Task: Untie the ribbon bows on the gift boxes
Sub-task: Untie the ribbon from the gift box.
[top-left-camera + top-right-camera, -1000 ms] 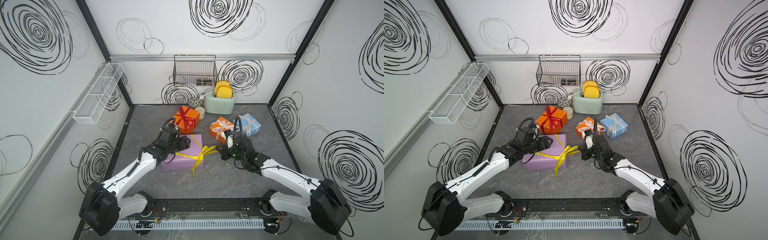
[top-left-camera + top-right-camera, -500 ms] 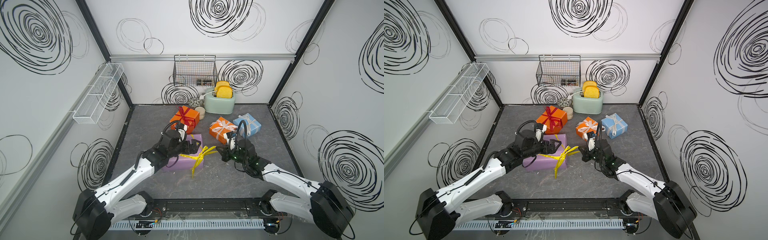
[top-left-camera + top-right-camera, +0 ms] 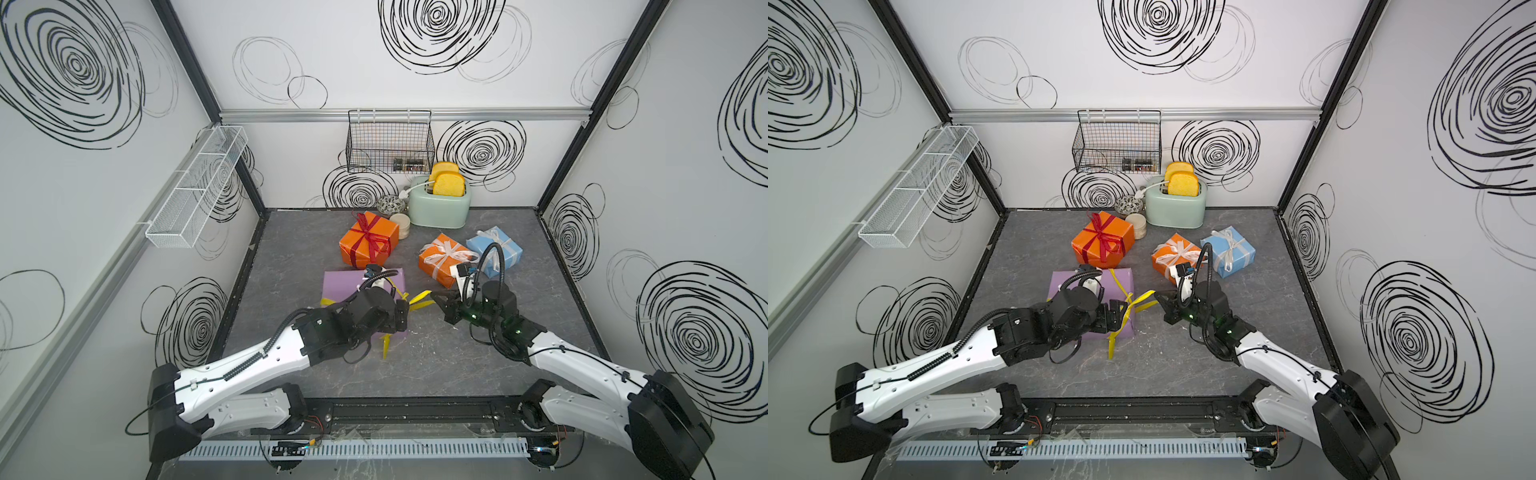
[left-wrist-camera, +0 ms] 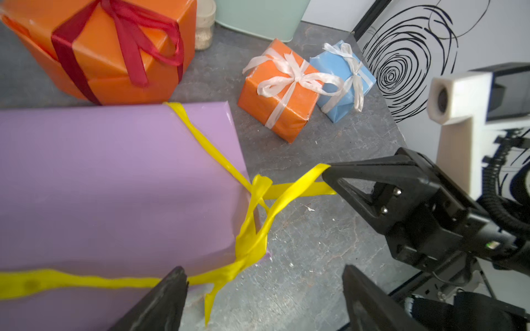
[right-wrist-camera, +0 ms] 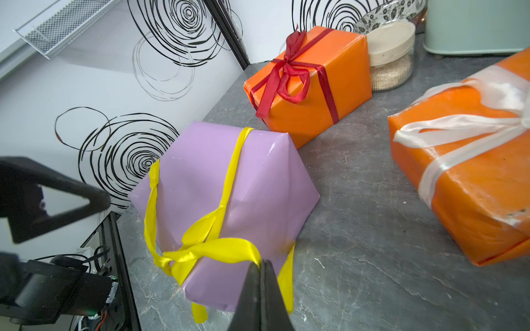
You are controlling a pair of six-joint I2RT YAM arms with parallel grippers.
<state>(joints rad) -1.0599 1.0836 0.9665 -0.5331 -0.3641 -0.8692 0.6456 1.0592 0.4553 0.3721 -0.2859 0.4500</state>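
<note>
A yellow ribbon (image 3: pixel 419 300) (image 4: pixel 289 189) is knotted at the near right corner of the large lilac gift box (image 3: pixel 340 286) (image 5: pixel 258 177). My right gripper (image 3: pixel 434 296) (image 5: pixel 261 265) is shut on one strand, which is drawn out to the right of the box. My left gripper (image 3: pixel 401 318) (image 4: pixel 263 275) stands open at that same corner, with the knot and a hanging tail just ahead of its jaws. Behind are an orange box with a dark red bow (image 3: pixel 368 245), a smaller orange box with a white bow (image 3: pixel 442 259), and a light-blue box with a white bow (image 3: pixel 494 249).
A mint-green toaster (image 3: pixel 439 203) with toast, a lidded jar (image 3: pixel 402 226) and a patterned bowl (image 3: pixel 390 203) stand at the back wall. A black wire basket (image 3: pixel 390 143) hangs above them. A white mesh shelf (image 3: pixel 195 187) is on the left wall.
My left gripper has moved from over the lilac box toward its near right corner and opened wider. The right gripper has kept its hold on the yellow ribbon, nearly in place.
</note>
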